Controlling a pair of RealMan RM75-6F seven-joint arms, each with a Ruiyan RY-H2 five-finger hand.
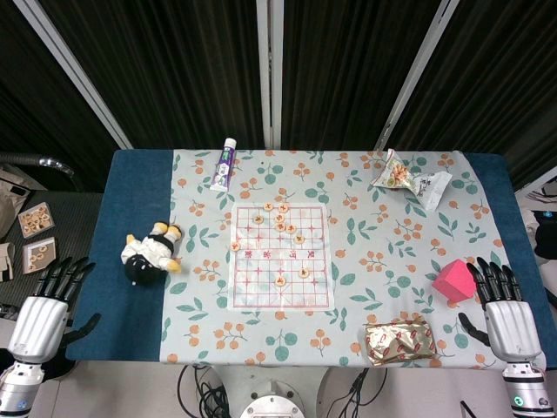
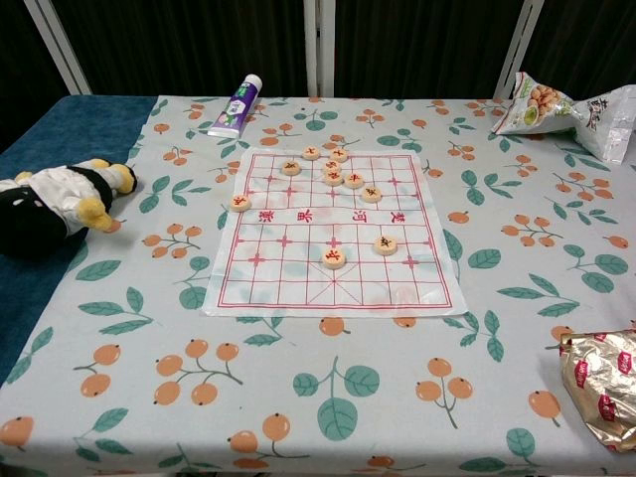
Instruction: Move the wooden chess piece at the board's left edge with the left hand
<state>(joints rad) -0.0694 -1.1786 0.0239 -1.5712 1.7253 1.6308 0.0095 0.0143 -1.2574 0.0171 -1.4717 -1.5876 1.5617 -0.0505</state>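
Observation:
A round wooden chess piece (image 1: 235, 246) (image 2: 240, 202) lies at the left edge of the white chess board (image 1: 261, 283) (image 2: 288, 273), by its middle line. Several more wooden pieces (image 1: 280, 218) (image 2: 333, 171) sit on the board's far half, and two nearer the front. My left hand (image 1: 42, 309) hangs off the table's left front corner, fingers spread and holding nothing, far from the piece. My right hand (image 1: 505, 309) hovers at the table's right front corner, fingers spread and empty. The chest view shows neither hand.
A plush toy (image 1: 150, 251) (image 2: 55, 199) lies left of the board. A tube (image 1: 224, 165) (image 2: 236, 105) lies behind it. Also present: a snack bag (image 1: 409, 178) (image 2: 561, 104) far right, a pink box (image 1: 454, 280), a gold foil packet (image 1: 399, 341) (image 2: 601, 383).

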